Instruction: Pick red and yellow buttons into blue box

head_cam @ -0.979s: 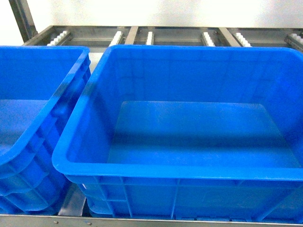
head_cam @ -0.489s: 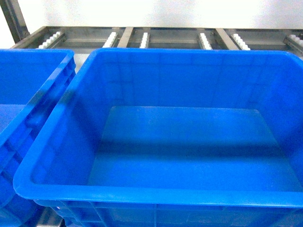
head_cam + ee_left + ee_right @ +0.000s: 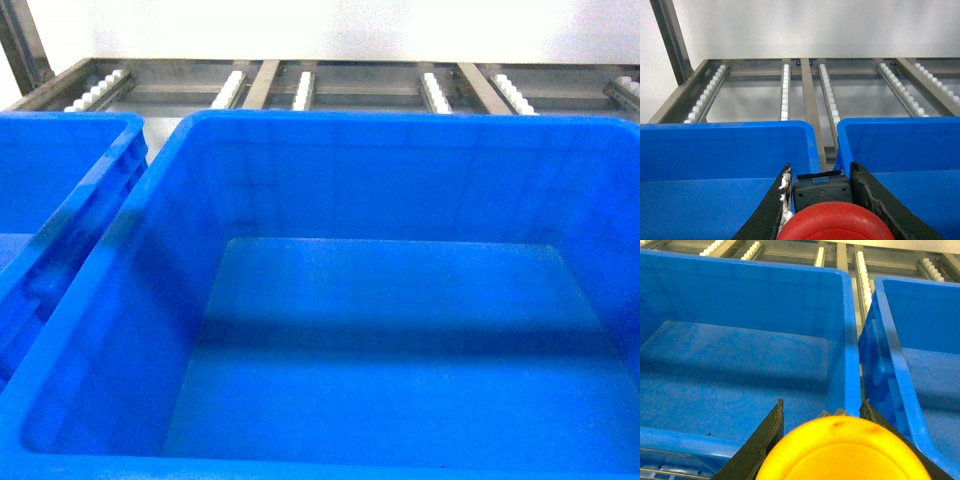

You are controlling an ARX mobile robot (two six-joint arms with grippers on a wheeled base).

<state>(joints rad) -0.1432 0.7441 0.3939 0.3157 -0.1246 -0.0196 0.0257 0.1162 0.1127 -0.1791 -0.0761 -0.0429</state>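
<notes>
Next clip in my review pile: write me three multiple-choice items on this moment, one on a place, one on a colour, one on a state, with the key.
1. Where does the left gripper hover?
A. over the gap between two blue bins
B. beyond the roller rails
C. on a bin floor

2. What colour is the cap in the right gripper?
A. green
B. yellow
C. red

3. What lies in the blue box in the head view?
A. both buttons
B. one button
C. nothing

Key: 1 A, the left wrist view shows a bin corner on each side of the fingers; 2 B, the yellow button sits between the right fingers, the red button between the left; 3 C, its floor shows bare.
</notes>
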